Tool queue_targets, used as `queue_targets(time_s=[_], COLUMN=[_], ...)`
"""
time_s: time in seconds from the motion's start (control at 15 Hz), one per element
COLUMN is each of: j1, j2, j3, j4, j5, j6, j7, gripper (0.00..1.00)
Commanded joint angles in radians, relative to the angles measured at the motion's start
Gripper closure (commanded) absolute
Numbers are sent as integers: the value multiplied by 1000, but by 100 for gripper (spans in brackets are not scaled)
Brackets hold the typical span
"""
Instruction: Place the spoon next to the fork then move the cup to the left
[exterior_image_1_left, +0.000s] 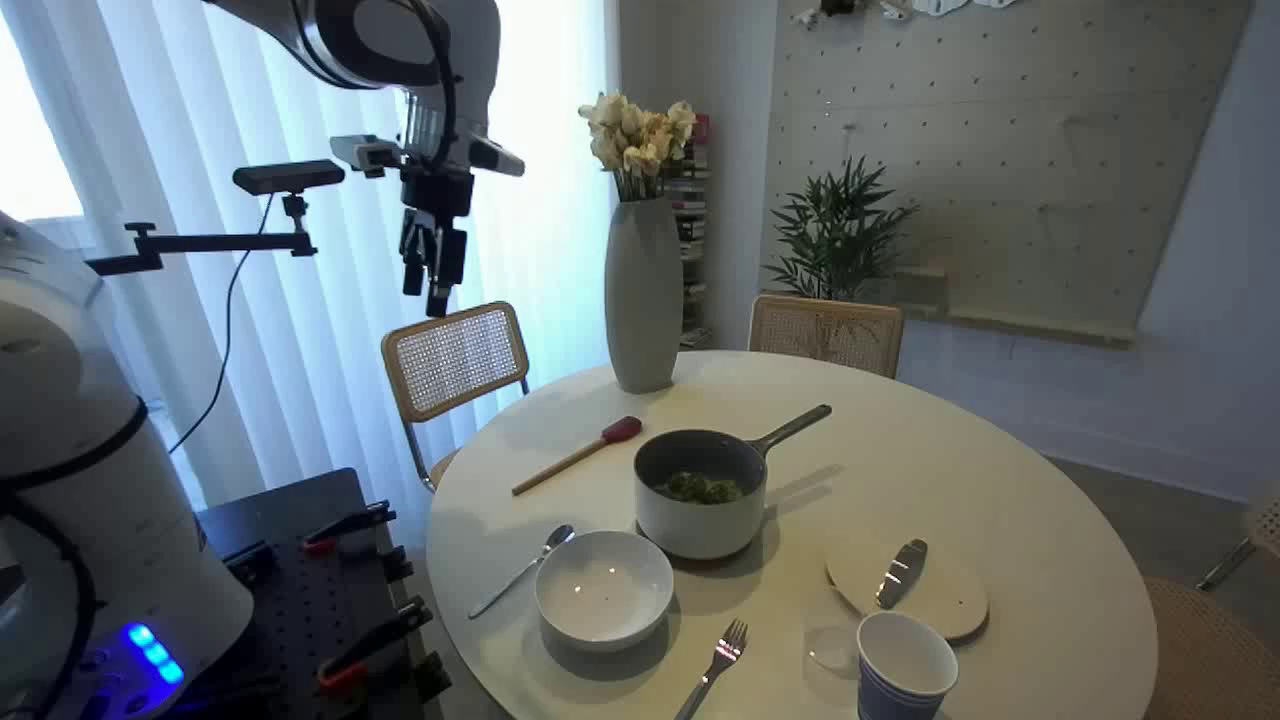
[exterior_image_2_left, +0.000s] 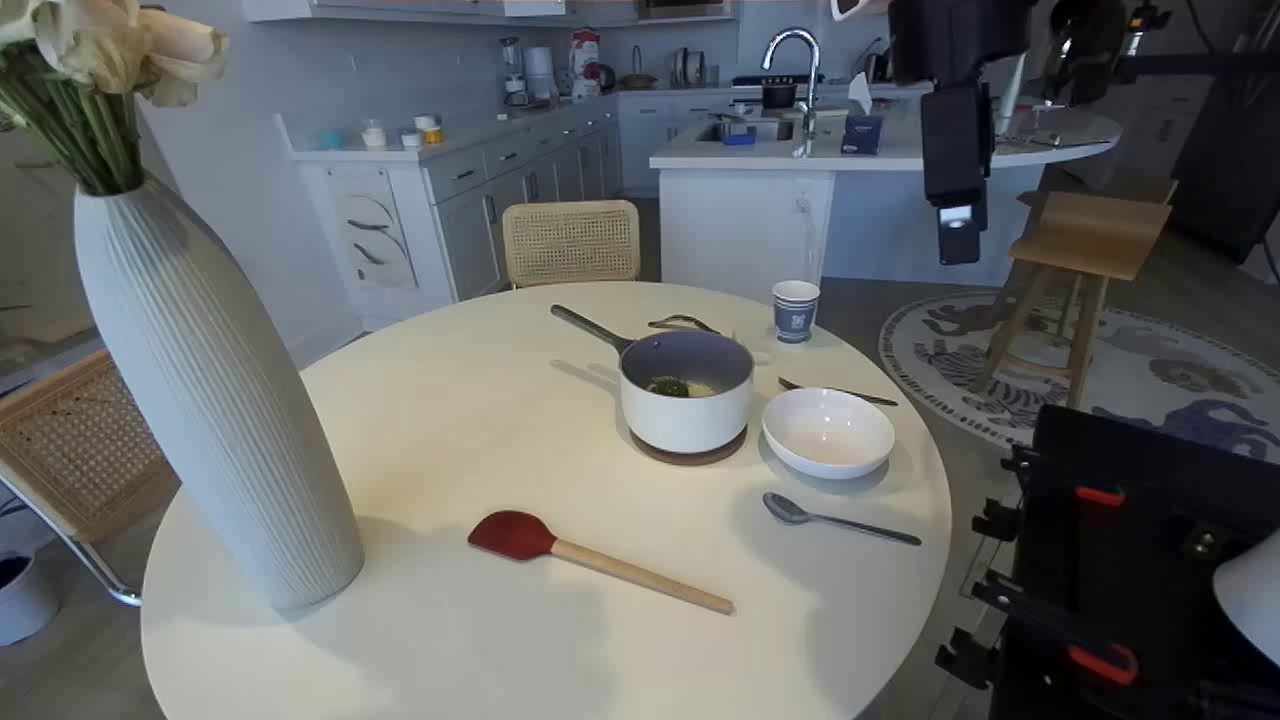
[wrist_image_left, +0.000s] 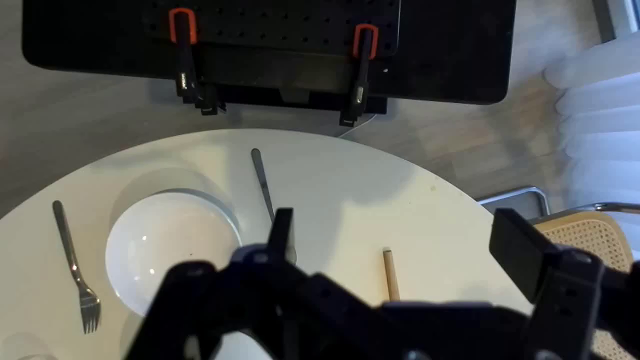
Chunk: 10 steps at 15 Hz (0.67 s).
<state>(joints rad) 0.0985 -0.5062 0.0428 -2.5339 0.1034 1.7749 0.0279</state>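
My round pale table (exterior_image_2_left: 450, 420), carrying vase (exterior_image_1_left: 645, 290), red-headed spatula (exterior_image_2_left: 600, 561), spoon (exterior_image_2_left: 840, 522), white bowl (exterior_image_1_left: 605, 590), fork (wrist_image_left: 76, 272), cup (exterior_image_2_left: 795, 318), pale board (exterior_image_1_left: 942, 595), brown trivet (exterior_image_2_left: 690, 457) under the pot (exterior_image_2_left: 685, 425), perhaps a clear glass (exterior_image_1_left: 831, 648)

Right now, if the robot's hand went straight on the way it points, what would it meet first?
The hand points down, so probably the table, near the spoon and spatula; depth is unclear, so it might touch either of those first.

White arm (exterior_image_1_left: 70, 385), blue lights (exterior_image_1_left: 155, 653), blocky black fingers (wrist_image_left: 520, 252)
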Motion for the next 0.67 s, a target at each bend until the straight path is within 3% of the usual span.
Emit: queue_targets(time_s=[0.0,0.27,0.6], j1=[-10,-3,3], j2=[0,41,168], j3=[8,27,46], j4=[1,8,16], j5=[3,-5,-47], j6=[-2,20,131], j7=[-4,9,-35], gripper=[0,0,0])
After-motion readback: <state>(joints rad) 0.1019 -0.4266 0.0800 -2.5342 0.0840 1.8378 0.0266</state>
